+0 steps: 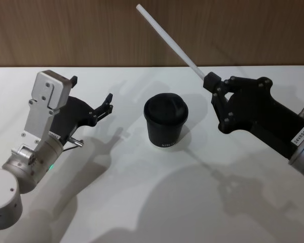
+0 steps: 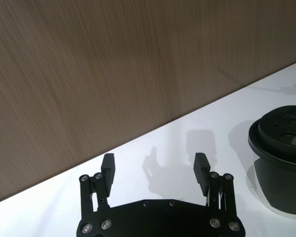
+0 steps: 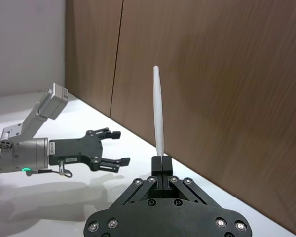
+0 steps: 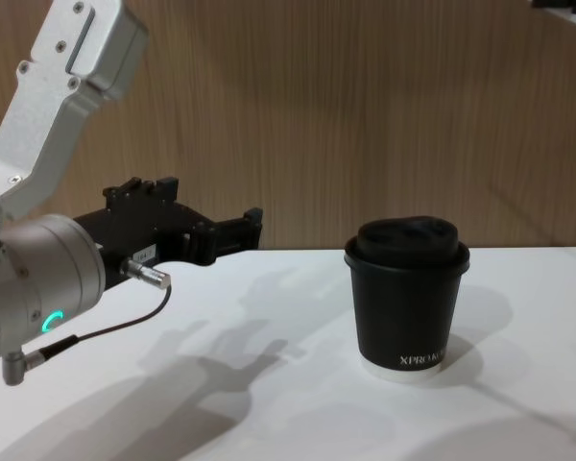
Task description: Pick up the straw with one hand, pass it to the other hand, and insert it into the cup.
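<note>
As both arms entered from the near corners of the white bench (image 1: 142,202), their silver wrists lay closest to the robot, the left one carrying a green ring light (image 4: 48,322) and a thin dark cable (image 4: 96,334). Farther forward, the left claw (image 1: 92,88) hung above the bench on the robot's left. Its two short fingers (image 2: 107,168) were spread wide apart with nothing between them, and the bench surface and the claw's shadow showed through the gap in the left wrist view. At a similar depth on the robot's right, the right claw (image 1: 211,80) was raised off the bench with its fingers pressed together on the lower end of the straw (image 1: 167,38). The straw, thin, straight and white, slanted up from that grip toward the robot's left and away from the robot, its free end high in front of the wall. It was clear of the cup, above and to the right of it. Between the two claws, the cup (image 1: 164,119) stood upright on the bench, apart from both. It was black, with its domed black lid on and white "XPRO" lettering near its white base rim in the chest view. Behind everything, a brown wood-grain wall (image 1: 66,30) rose from the far edge of the bench.
</note>
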